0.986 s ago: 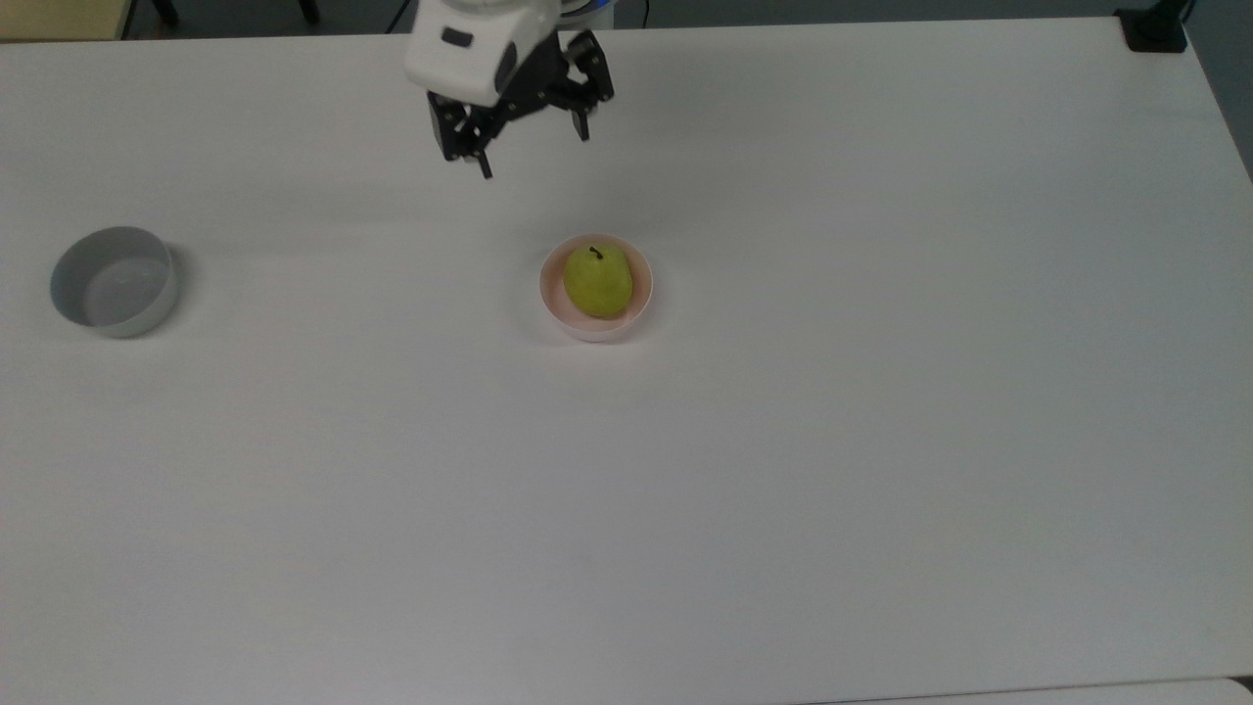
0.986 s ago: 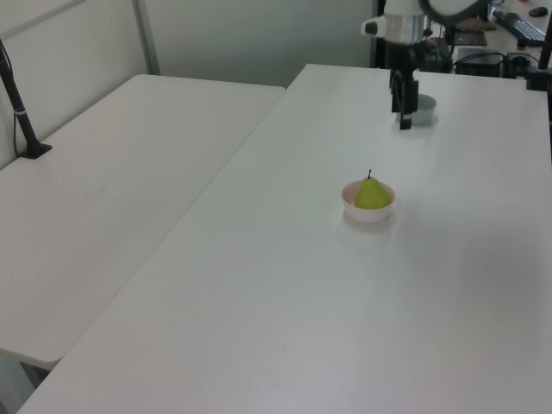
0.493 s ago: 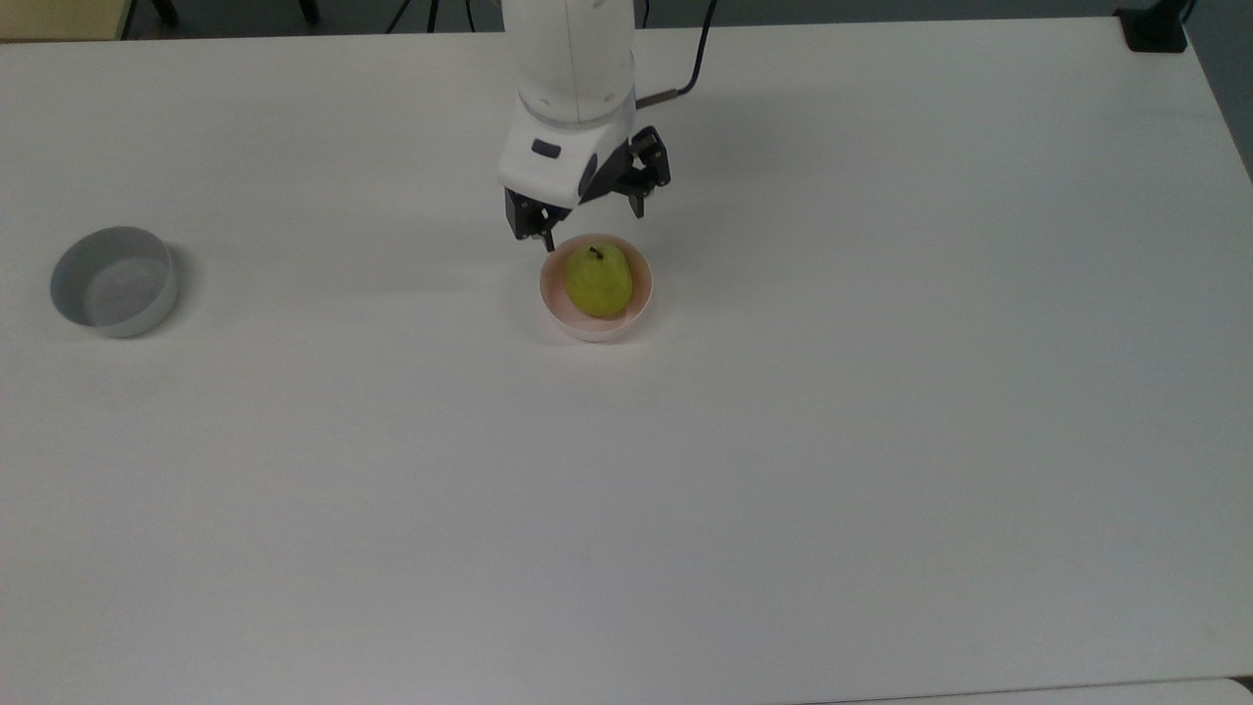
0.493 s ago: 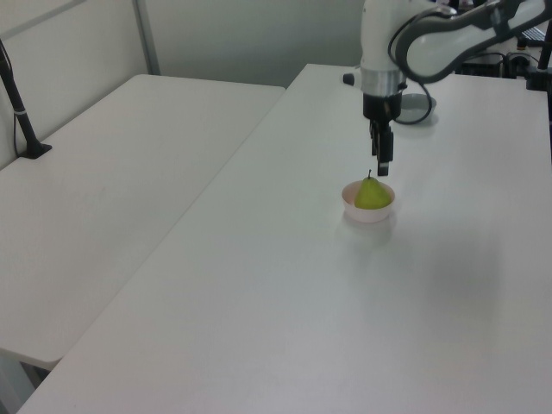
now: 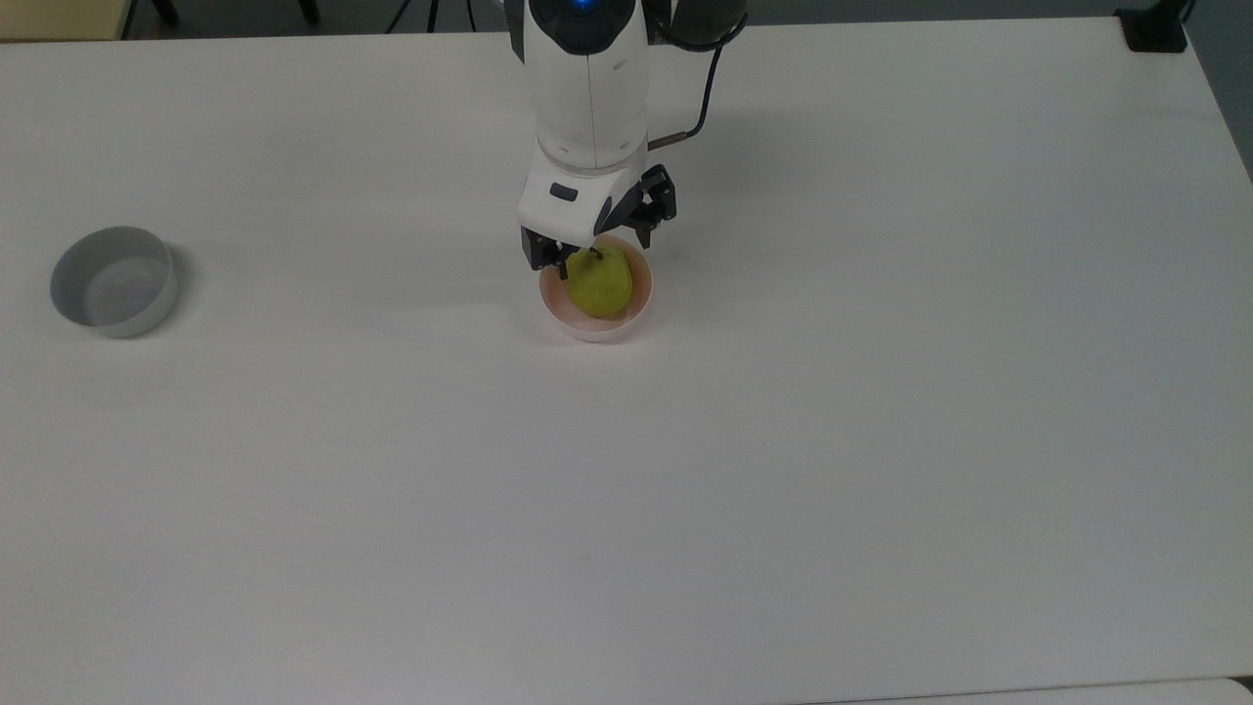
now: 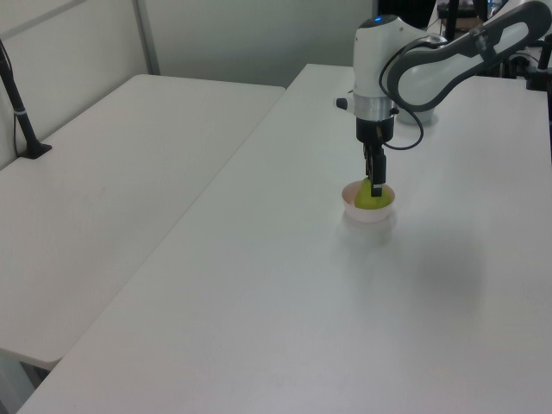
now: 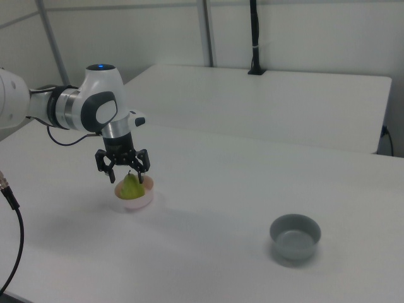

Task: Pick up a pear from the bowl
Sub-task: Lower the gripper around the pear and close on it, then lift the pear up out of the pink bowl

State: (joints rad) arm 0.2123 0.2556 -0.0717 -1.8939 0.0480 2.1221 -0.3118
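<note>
Top view first, reading left to right with the bowl [image 5: 641, 299] as my marker: well off to the top view's left of it stands the grey bowl [image 5: 115, 281], apart on the table [image 5: 881, 441]. Then my gripper [image 5: 599, 247], right at the bowl's far rim, hanging over the stem end of the pear [image 5: 599, 284]. The pear sits inside the bowl, stem up and leaning slightly toward my wrist.

My fingers are spread wide, holding nothing! In the right view, one dark finger [image 7: 101, 161] hangs to the pear's [image 7: 131, 187] left and the other to its right, so the fruit lies straight below my gripper [image 7: 124, 165], between the tips. Its long axis runs roughly upright, so I judge a straight drop followed by a squeeze across the narrow upper body is what comes next.

Left view now: my gripper [image 6: 376, 183] lines up edge-on over the pear [image 6: 369, 198], and the fingers cover the stem. How deep the tips sit against the bowl's [image 6: 355, 210] rim I can't make out. Whether either finger touches the pear's skin is also unclear.
</note>
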